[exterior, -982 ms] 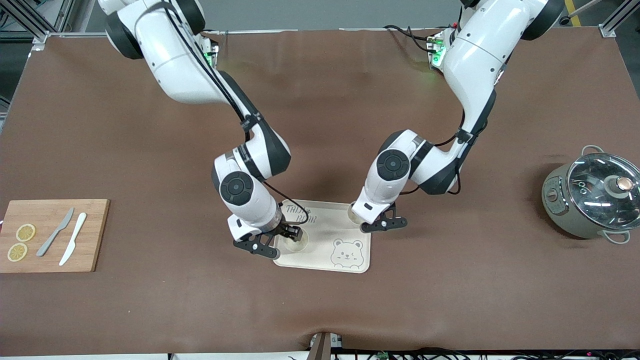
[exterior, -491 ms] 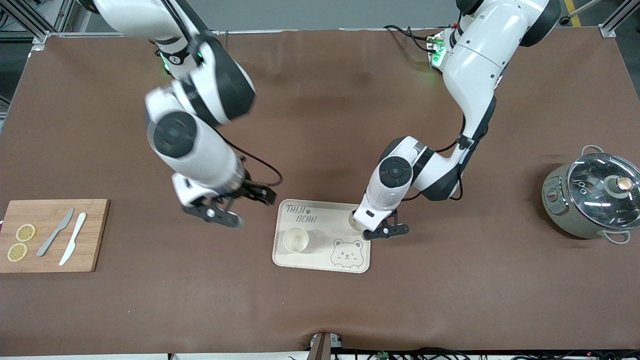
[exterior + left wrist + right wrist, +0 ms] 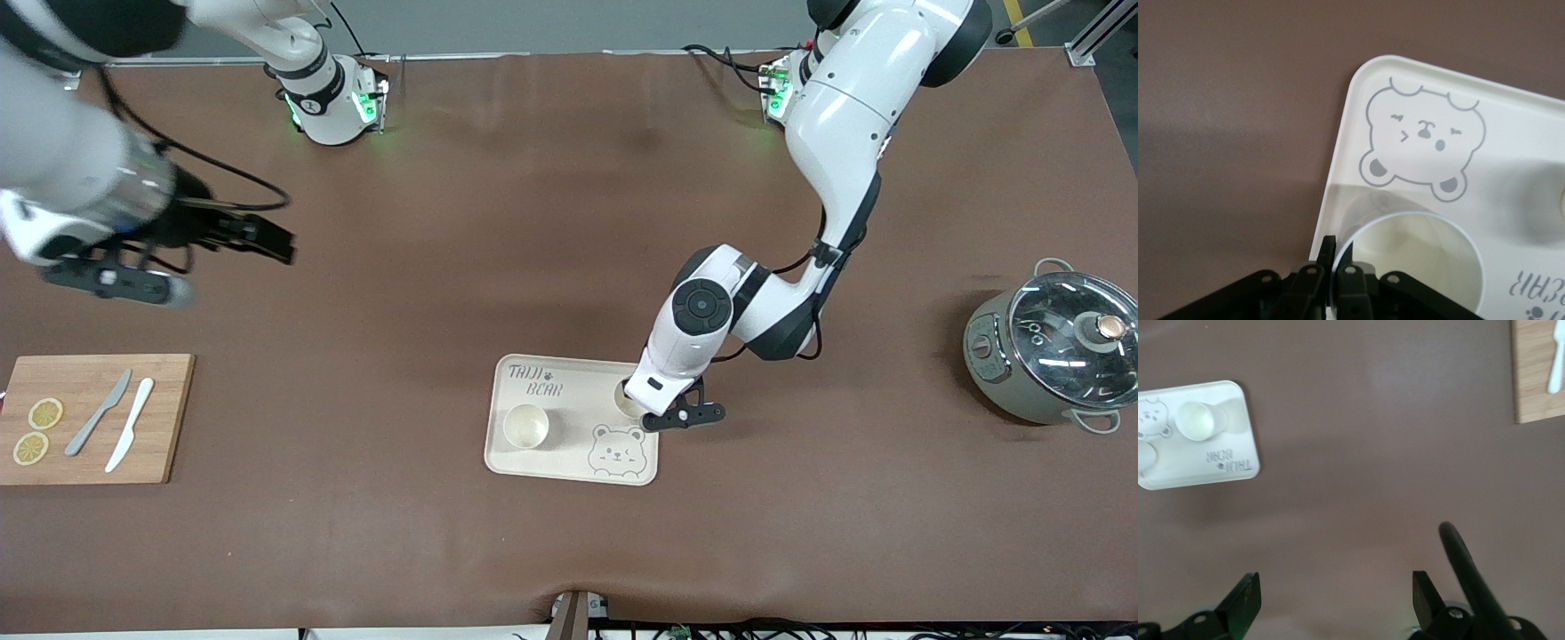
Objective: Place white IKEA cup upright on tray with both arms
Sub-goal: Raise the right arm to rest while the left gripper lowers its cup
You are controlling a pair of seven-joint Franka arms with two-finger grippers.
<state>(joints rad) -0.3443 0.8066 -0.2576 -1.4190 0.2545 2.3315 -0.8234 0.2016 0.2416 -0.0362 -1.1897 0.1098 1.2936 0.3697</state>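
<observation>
Front view, tray (image 3: 569,462): landmark, lies on tabletop (image 3: 569,222) mid-way btw the arms' ends
Front view, cup 1 (image 3: 525,425): white, upright on tray, mouth up, axis vertical, on tray's side twd right arm's end, nothing touching it
Front view, cup 2 (image 3: 626,399): upright at tray edge twd left arm's end, mostly hidden under left gripper (image 3: 642,404)
Front view, right gripper (image 3: 209,236): high over bare tabletop, well apart from tray, twd right arm's end; blurred
Front view, extras: cutting board (image 3: 164,418) w/ knives and lemon slices; pot (image 3: 1049,351) at left arm's end
Left wrist view, fingers (image 3: 1350,283): pinched on cup 2 rim (image 3: 1405,217), one inside, one outside the wall; cup base on tray by bear drawing (image 3: 1425,137); mouth faces camera, axis vertical
Right wrist view, fingers (image 3: 1245,600): spread apart, holding nothing; tray and cup 1 (image 3: 1197,420) seen far off
Judgement: both cups look placed; left arm nearer, next likely to let go and lift straight up along cup axis so rim isn't dragged
</observation>
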